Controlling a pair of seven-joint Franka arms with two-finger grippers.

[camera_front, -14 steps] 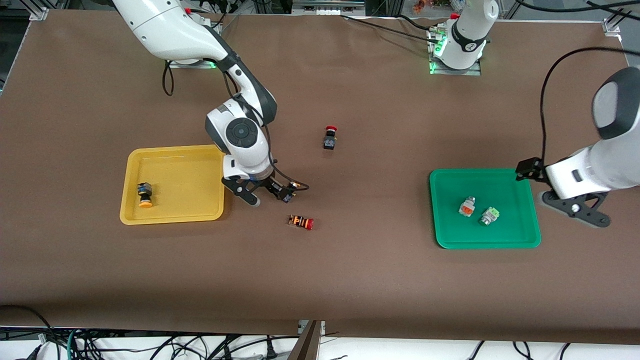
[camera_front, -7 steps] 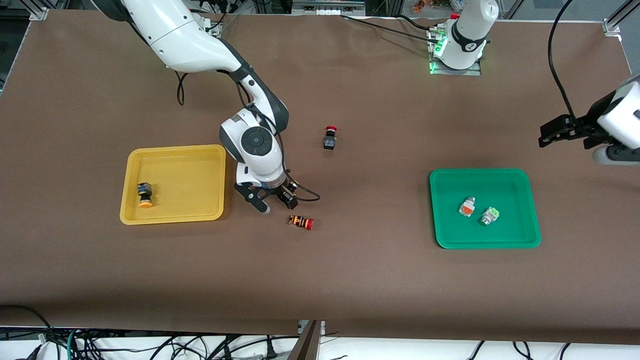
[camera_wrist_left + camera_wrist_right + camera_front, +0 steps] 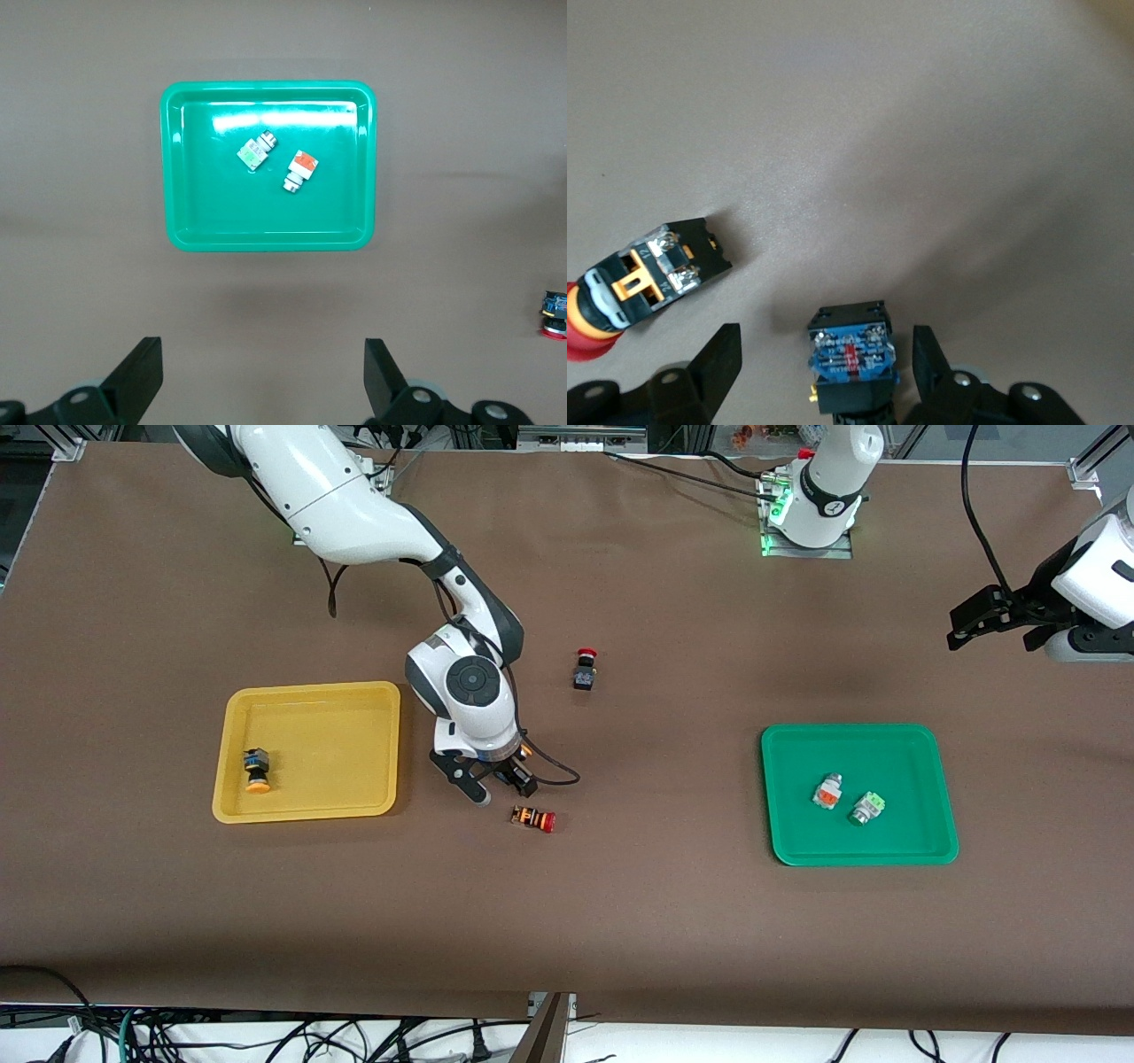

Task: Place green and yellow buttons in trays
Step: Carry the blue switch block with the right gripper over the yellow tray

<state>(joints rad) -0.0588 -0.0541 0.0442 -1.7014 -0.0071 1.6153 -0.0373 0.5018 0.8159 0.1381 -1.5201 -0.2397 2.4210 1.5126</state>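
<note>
Right gripper (image 3: 503, 790): low over the table (image 3: 620, 921), middle of the front view, just beside the yellow tray (image 3: 306, 812). Jaws stood apart, straddling a black-bodied button (image 3: 850, 354) with a blue terminal block. A gap showed on each side of it, so it was not clamped. Its cap peeked out beside the gripper in the front view.

Left gripper (image 3: 261, 376): raised, near the right edge of the front view at the left arm's end. Jaws wide apart, holding nothing.

Count:
- Trays: two. The green tray (image 3: 943, 850) lay mid-frame toward the left arm's end.
- Buttons: six.
  - Yellow tray: one orange-capped button (image 3: 257, 771).
  - Green tray: two, a grey-and-orange button (image 3: 827, 791) and a grey-and-green button (image 3: 864, 808), close together.
  - Between the right jaws: one.
  - Bare table: two red-capped, a black red-capped button (image 3: 585, 670) and a striped red-capped button (image 3: 533, 818).
</note>
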